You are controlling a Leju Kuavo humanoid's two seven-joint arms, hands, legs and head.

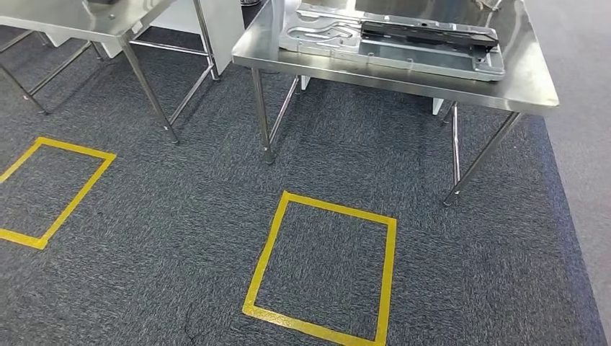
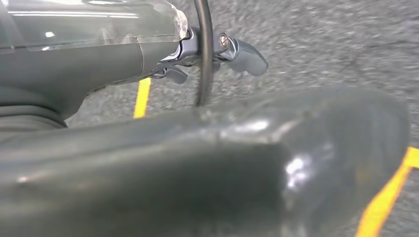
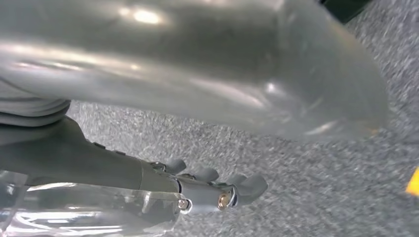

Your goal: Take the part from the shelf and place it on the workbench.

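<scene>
A long black part (image 1: 429, 34) lies on a grey stamped metal panel (image 1: 339, 40), which rests on the steel workbench (image 1: 526, 90) at the upper right of the head view. My left hand (image 2: 148, 163) hangs over dark carpet, its thick thumb close to the camera and its fingers (image 2: 242, 54) stretched out with nothing in them. A thin black cable (image 2: 205, 54) runs across them. My right hand (image 3: 173, 74) also hangs above the carpet, its fingers (image 3: 237, 190) apart from the thumb and holding nothing.
A second steel table (image 1: 108, 25) stands at the upper left, with a white cabinet (image 1: 223, 29) between the two tables. Two yellow taped squares (image 1: 324, 267) (image 1: 50, 191) mark the dark carpet. Lighter flooring (image 1: 587, 144) runs along the right side.
</scene>
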